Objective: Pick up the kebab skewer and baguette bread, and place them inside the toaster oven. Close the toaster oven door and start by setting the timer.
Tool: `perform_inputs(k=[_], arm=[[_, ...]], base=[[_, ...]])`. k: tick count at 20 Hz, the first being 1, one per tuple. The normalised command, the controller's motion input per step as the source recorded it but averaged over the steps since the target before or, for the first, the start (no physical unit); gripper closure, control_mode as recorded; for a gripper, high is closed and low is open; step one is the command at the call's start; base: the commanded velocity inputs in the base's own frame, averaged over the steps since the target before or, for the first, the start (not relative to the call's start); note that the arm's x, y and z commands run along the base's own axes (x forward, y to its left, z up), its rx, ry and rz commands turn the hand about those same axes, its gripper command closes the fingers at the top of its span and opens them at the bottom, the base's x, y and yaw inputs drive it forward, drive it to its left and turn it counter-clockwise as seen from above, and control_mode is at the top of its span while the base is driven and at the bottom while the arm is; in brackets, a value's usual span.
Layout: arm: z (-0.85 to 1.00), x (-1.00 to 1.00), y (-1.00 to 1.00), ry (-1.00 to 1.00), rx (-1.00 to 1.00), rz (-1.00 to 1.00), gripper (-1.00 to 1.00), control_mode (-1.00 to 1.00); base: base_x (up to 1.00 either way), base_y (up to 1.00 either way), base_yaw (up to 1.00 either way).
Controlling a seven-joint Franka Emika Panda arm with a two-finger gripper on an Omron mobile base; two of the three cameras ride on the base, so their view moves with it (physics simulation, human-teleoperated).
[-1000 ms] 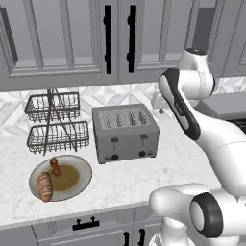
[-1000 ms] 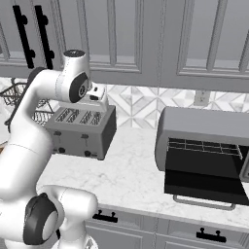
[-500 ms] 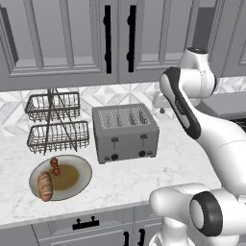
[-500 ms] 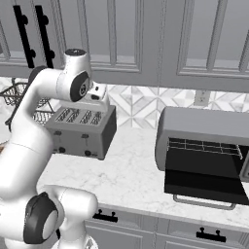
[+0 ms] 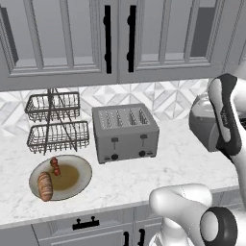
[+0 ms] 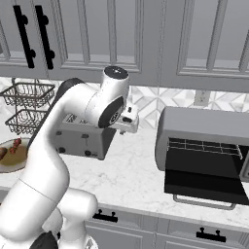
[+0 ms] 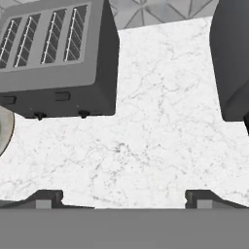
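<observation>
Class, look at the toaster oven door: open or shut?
Open. The toaster oven door lies folded down flat, handle toward the front, and the toaster oven's wire rack is exposed.

Grey panelled cabinets (image 5: 72, 38) with black handles hang above a geometric-tiled backsplash (image 5: 168, 98) and white marble surface (image 7: 160, 121).

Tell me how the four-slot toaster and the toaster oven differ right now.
The four-slot toaster is a squarish box with slots on top and front levers; the toaster oven is wider, with a rounded top and a wire rack inside. The toaster has no door; the toaster oven door hangs open. Both are grey and sit on the marble counter.
</observation>
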Motion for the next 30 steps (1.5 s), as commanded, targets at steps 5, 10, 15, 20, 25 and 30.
perform_inputs(k=[5,10,15,20,25,30], arm=[[-0.26,-0.16,-1.0,-0.05,0.02,0.0,-1.0,-1.0],[-0.32,0.0,-1.0,-0.07,0.0,0.0,-1.0,-1.0],[-0.65,0.05,-1.0,-0.25,-0.08,0.06,-1.0,-1.0],[-0.88,0.24,-1.0,-0.48,-0.03,0.1,-1.0,-1.0],[-0.58,0.32,-1.0,-0.36,0.0,0.04,-1.0,-1.0],[-0.05,0.82,-0.99,-0.19,0.05,0.03,-1.0,-1.0]], base=[[0.0,0.0,0.0],[0.0,0.0,0.0],[0.0,0.0,0.0],[0.0,0.0,0.0],[0.0,0.0,0.0],[0.0,0.0,0.0]])
